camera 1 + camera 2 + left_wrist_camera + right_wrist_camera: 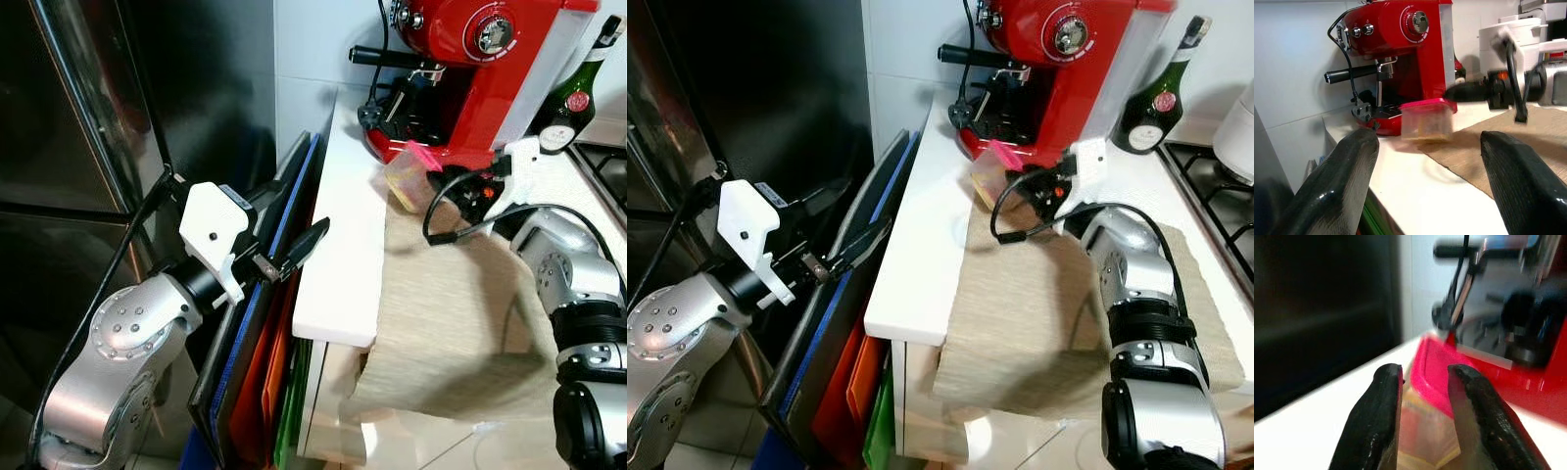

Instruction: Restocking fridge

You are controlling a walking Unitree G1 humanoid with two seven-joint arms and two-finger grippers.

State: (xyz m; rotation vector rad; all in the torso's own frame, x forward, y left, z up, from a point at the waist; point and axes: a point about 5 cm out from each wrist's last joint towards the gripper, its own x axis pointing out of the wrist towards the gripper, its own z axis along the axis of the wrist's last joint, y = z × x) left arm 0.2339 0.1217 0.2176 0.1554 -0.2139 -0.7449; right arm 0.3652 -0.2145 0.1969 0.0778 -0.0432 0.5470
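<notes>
Dark, shiny steel took up the whole left side: the fridge point(88, 147), doors closed, with a stack of flat boards and trays point(260, 372) in black, blue, orange and green wedged upright between it and the white counter point(343, 264). A beige cloth mat point(1058, 294) covered most of the counter's right part and drooped over the front edge. At the back stood a big red espresso machine point(460, 59), with a dark green bottle point(573, 93) to its right and a bit of gas hob point(1215, 186) past that. The thing that mattered was the small clear container with a pink lid point(1426, 120), which was held tilted in the right gripper just above the counter right in front of the machine, at the mat's back corner. The right gripper point(1422, 396) was right up on it, black fingers point(1378, 421) only narrowly parted with the tub showing in the gap between them. The left gripper point(1425, 181) hung off by the counter's left edge near the boards, fingers spread wide, holding nothing, well apart from the tub.
</notes>
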